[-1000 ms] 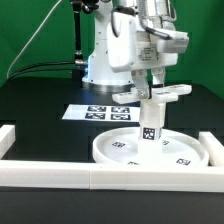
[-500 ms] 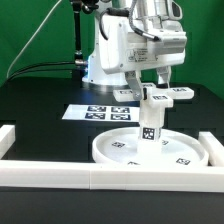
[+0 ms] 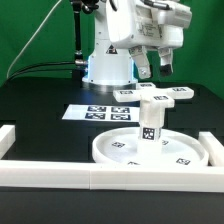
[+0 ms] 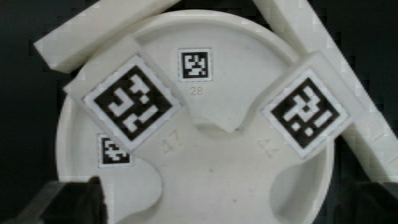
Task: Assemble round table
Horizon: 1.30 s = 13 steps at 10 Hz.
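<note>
I see gripper (image 3: 153, 68) empty, spread wide, at 12 o'clock over cross foot (image 3: 156, 95). Foot caps post (image 3: 149, 122) on disc (image 3: 108, 155). Likely light, stiff, slick plastic; I'd pinch one foot arm.

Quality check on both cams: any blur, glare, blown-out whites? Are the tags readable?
Exterior view: evenly lit with no harsh glare. The two-finger gripper looks slightly smeared. The large rimmed white round disc is sharp enough, but its tags are too small to read. Wrist view: soft overall, and the white plastic surfaces nearly wash together. The large black-and-white square tags stay legible, while the dark fingertips are out of focus.
</note>
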{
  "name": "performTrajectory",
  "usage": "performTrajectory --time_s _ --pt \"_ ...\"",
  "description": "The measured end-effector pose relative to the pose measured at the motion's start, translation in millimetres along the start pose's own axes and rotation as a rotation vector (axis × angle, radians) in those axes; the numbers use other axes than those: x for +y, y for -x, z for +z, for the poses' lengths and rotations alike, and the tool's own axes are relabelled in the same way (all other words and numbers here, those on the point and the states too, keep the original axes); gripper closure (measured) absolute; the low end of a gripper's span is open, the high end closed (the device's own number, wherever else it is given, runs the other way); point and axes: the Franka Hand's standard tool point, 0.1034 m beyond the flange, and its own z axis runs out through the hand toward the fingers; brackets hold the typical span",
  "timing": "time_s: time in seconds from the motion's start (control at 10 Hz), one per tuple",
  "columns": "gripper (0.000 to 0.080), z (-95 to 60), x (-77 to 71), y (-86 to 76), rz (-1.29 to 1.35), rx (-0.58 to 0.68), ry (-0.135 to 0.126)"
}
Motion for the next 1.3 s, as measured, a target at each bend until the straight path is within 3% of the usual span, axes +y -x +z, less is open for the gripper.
performTrajectory --time_s 0.2,0.4,0.6,1.1,1.3 --pt "0.015 0.8 0.7 0.0 -0.159 0.003 0.009" --pt "0.015 0.6 1.8 6.8 -0.461 0.011 0.097" --pt "0.015 0.3 3.6 13.5 -0.691 0.0 0.137" --pt "0.015 2.0 3.6 13.4 -1.045 -0.022 0.148" --pt "0.015 2.1 6.1 14.4 -1.321 -0.03 0.207"
